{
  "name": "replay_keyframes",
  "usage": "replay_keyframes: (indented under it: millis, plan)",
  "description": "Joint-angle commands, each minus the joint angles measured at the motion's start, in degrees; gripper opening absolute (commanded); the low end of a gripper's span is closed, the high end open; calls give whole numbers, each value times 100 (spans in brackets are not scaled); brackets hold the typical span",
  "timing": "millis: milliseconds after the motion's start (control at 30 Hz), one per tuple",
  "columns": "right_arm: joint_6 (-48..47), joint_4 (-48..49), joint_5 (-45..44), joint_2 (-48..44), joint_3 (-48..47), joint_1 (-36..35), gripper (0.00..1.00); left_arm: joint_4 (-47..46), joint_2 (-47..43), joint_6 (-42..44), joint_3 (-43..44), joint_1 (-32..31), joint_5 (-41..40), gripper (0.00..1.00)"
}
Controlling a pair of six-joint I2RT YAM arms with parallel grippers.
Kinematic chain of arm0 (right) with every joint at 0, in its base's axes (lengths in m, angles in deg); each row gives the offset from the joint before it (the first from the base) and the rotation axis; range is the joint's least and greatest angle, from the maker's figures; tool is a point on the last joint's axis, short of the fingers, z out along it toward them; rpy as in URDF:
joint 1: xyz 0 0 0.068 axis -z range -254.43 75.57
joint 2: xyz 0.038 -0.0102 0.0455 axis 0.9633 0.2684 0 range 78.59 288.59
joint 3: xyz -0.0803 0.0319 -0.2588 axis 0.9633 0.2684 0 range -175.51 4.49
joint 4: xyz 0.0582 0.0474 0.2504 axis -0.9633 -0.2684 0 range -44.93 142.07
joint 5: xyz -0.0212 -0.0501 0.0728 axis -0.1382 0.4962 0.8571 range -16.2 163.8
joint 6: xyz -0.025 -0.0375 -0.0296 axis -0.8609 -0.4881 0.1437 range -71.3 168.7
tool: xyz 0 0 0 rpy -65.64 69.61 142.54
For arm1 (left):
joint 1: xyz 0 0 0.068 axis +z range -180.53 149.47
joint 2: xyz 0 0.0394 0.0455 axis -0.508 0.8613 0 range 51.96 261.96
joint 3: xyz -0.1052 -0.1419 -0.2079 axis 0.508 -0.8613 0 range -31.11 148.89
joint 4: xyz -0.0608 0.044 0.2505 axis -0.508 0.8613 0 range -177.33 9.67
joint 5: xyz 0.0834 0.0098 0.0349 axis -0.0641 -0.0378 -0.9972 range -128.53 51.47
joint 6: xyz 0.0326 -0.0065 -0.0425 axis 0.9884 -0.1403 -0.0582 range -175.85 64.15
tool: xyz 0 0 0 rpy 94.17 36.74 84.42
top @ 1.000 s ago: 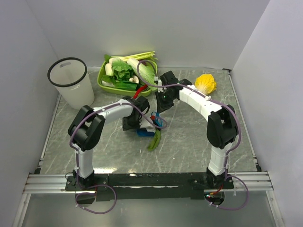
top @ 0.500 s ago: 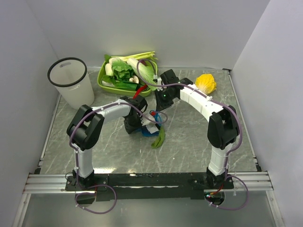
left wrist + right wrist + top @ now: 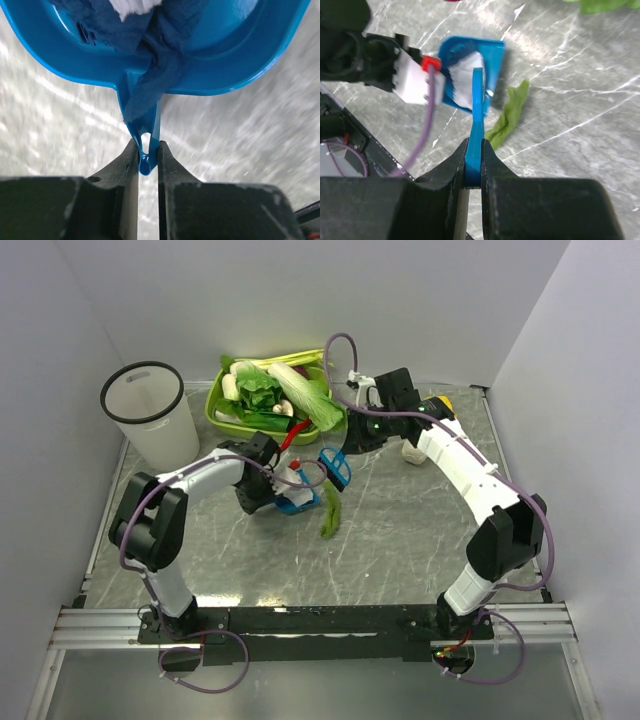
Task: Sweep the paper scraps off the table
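Between the fingers of the left gripper point(image 3: 148, 150), drawn in narrow, sat the thin handle of the blue dustpan point(image 3: 240, 60). The pan spread just ahead over the worktop point(image 3: 50, 125), with a dark blue paper scrap point(image 3: 160, 60) trailing down onto the handle and a white scrap point(image 3: 132, 5) deeper inside. The right gripper point(image 3: 475, 165) was clamped tight on a blue brush point(image 3: 478, 100) seen edge-on, the dustpan just beyond its tip, and a green scrap point(image 3: 512, 112) lay on the worktop close to the brush's right, outside the pan.

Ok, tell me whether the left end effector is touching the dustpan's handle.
Touching. The left wrist view shows the left end effector's fingers pressed against both sides of the blue dustpan handle, with no gap.
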Motion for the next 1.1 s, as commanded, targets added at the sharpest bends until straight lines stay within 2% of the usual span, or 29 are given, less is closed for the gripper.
replay_keyframes:
  millis: [0,167,267,333,500,700,900,1067]
  plan:
    - [-181,1,-425,-362,241,69,0,344,-417,430,-214,306,-315,1]
    - [-261,19,-1085,-362,690,87,0,564,-821,1036,-706,395,-746,1]
    - [54,-86,-1893,-265,857,87,0,643,-927,1239,-962,360,-904,1]
    - [424,-183,-2010,-169,962,95,0,696,-866,1275,-1032,307,-1140,1]
    - [461,-184,-1308,305,980,-36,0,740,-542,1187,-717,70,-1239,1]
    - [117,-245,-262,1122,454,-265,0,582,12,915,-435,-457,-1125,1]
    - [-58,-271,55,1378,-65,-537,0,608,698,440,215,-765,-694,1]
    - [-199,-192,205,1273,-57,-616,0,442,681,229,444,-774,-386,1]
